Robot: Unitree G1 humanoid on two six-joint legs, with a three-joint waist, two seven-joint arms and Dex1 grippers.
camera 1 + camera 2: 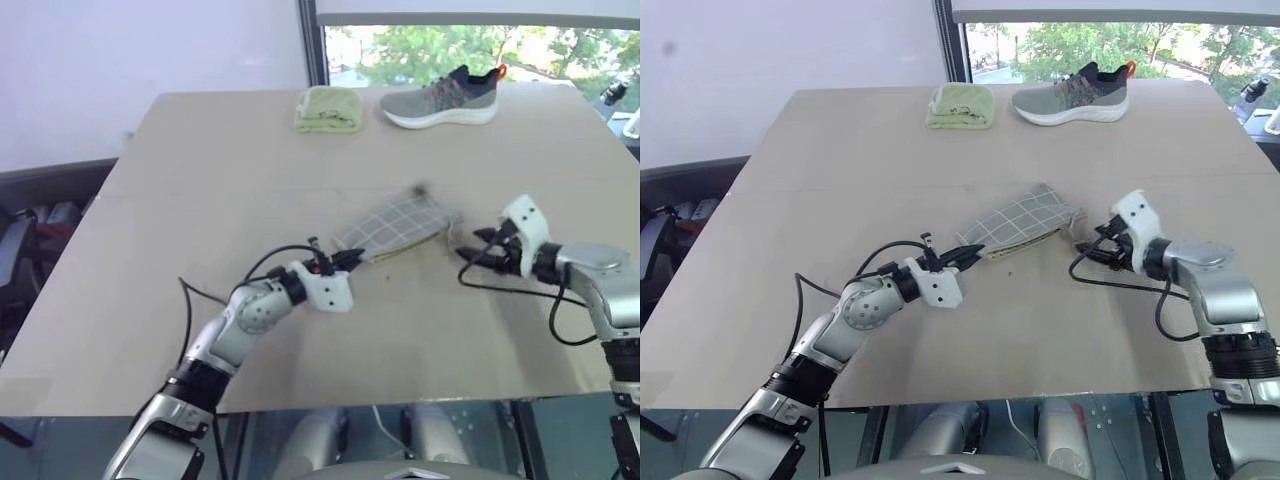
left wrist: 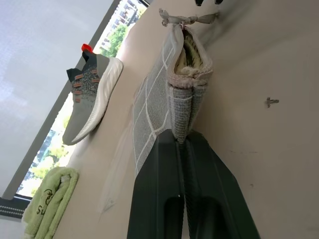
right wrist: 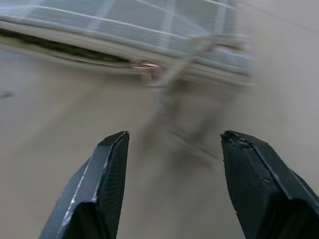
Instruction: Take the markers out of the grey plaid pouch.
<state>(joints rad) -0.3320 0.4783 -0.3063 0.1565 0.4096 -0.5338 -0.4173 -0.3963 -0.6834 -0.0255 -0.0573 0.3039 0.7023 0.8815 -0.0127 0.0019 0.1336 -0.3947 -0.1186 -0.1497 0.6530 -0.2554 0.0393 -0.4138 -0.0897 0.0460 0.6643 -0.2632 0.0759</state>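
The grey plaid pouch (image 1: 395, 225) lies flat on the table's middle, its tan-lined mouth (image 2: 192, 59) gaping slightly toward the right arm. My left gripper (image 1: 350, 258) is shut on the pouch's near left end, with the black fingers (image 2: 164, 199) pinching the fabric. To the right of the pouch, my right gripper (image 1: 472, 246) stands open with nothing between its fingers (image 3: 107, 169). It points at the pouch's zipper pull (image 3: 147, 65) from a short gap. The markers are hidden.
A grey sneaker (image 1: 440, 98) and a folded yellow-green cloth (image 1: 328, 108) sit at the far edge of the tan table (image 1: 180, 200), by the window. Black cables loop from both wrists over the tabletop. The table's front edge runs close below both arms.
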